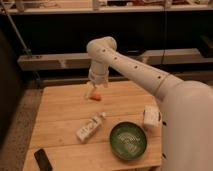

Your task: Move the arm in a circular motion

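The arm is a large white tube dotted with small dark holes. It reaches from the lower right up to a rounded joint over the back of the wooden table. Its small pale gripper hangs down from that joint, well above the table's back middle. The gripper tip overlaps in the view with a small orange object lying on the table.
A white bottle lies on its side at the table's middle. A green bowl sits at the front right, a small white box beside the arm, and a black flat device at the front left corner. Dark shelving stands behind.
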Tool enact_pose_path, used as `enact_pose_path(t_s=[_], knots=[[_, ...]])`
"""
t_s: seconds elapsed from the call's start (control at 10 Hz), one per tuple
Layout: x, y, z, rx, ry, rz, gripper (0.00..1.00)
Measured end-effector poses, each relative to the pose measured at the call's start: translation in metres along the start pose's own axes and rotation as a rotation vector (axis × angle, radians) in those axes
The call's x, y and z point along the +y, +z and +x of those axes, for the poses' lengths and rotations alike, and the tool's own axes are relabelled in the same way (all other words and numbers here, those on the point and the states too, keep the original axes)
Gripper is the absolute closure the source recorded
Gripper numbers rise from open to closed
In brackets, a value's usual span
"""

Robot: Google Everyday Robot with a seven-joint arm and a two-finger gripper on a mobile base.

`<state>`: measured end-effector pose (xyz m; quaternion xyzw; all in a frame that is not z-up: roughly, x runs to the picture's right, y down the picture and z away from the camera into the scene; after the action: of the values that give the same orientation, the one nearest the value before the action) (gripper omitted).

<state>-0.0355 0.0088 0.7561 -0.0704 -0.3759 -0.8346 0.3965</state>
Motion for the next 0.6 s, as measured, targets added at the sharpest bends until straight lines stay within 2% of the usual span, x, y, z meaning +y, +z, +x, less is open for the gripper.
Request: enact_pose_path(t_s=[0.3,0.6], knots=[[0.016,-0.002,-0.028,0.014,0.033,0.015,0.2],[0.003,-0.003,-0.042,0.025,0.032,0.021,0.2]])
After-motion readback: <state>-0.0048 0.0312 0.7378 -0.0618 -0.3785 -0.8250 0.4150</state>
